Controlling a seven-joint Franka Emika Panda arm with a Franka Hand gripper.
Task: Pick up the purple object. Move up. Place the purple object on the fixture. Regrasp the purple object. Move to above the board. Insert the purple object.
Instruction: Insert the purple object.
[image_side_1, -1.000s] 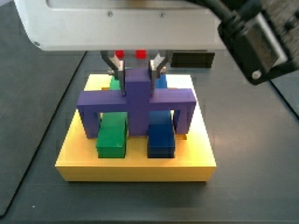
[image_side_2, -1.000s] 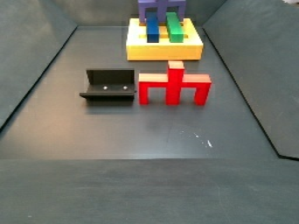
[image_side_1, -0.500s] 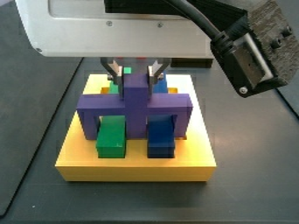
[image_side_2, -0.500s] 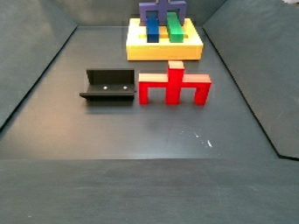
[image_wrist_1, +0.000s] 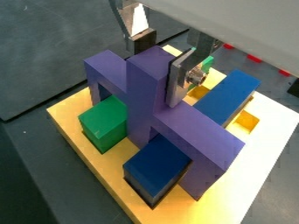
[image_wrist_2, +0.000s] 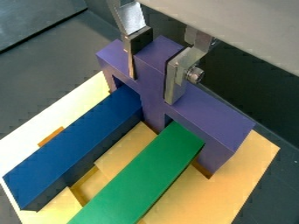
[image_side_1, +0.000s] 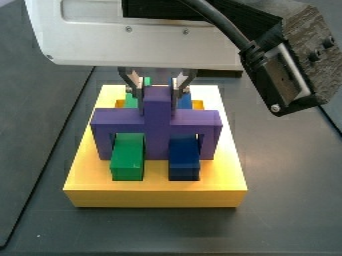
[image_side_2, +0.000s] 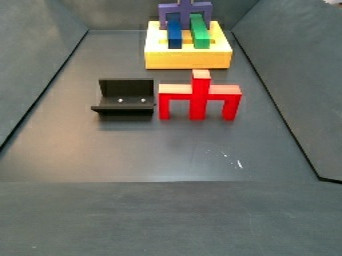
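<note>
In one side view the yellow board (image_side_1: 154, 187) (image_side_2: 187, 56) sits directly below the jaws, carrying a green bar (image_side_1: 127, 156) and a blue bar (image_side_1: 183, 158). The purple object (image_side_1: 155, 118) stands on the board, its crossbar spanning both bars, its upright stem between the jaws. The gripper (image_wrist_1: 163, 54) (image_wrist_2: 159, 58) is closed onto that stem, silver fingers (image_wrist_2: 177, 75) flanking it. Well away from the jaws lie a red piece (image_side_2: 201, 97) and the black fixture (image_side_2: 123, 99).
</note>
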